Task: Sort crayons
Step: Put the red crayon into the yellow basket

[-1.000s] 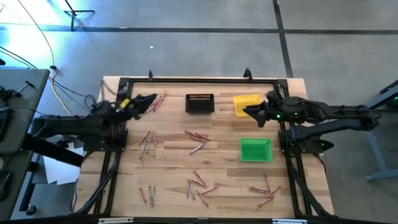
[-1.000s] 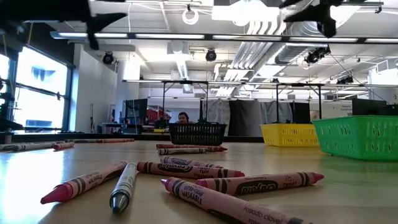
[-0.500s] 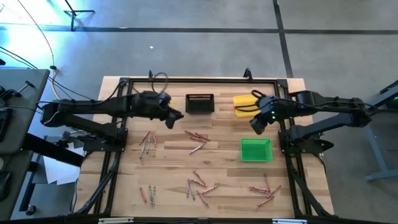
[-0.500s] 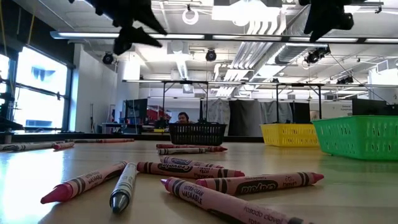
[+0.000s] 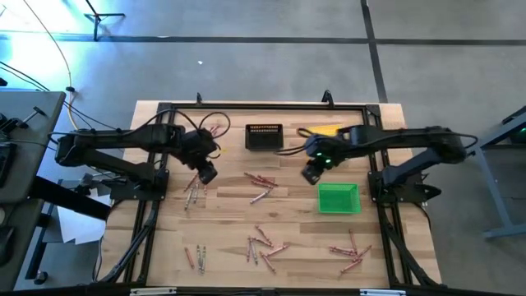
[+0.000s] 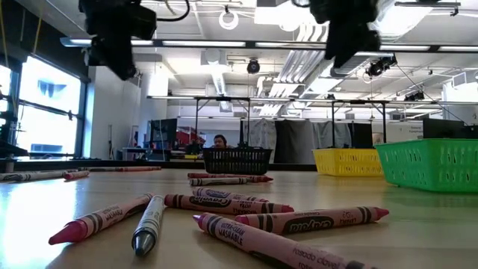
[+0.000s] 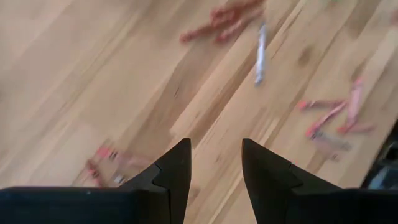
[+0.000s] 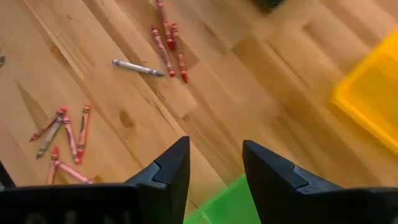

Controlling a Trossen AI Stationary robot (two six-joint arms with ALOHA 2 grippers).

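Across the wooden bench lie scattered small reddish-pink and grey wax crayons (image 5: 261, 182), none held. Left gripper (image 5: 207, 174) and right gripper (image 5: 311, 175) hover above, jaws apart and empty. Clustered, touching sticks risk a double pick or a wrong-bin drop

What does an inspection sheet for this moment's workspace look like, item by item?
Surface: wooden table, bare wood between crayon groups.
Job's things: crayons scattered in loose clusters on the table; black bin, yellow bin and green bin stand along the far and right side. None is seen in a bin.
Clutter: nothing seen.
Grippers: left gripper hovers over the left crayon cluster, fingers open and empty; right gripper hovers beside the green bin, fingers open and empty.
Cables: black loops on the left arm; more cables on the floor.
Surroundings: grey floor; a person sits far behind the table.
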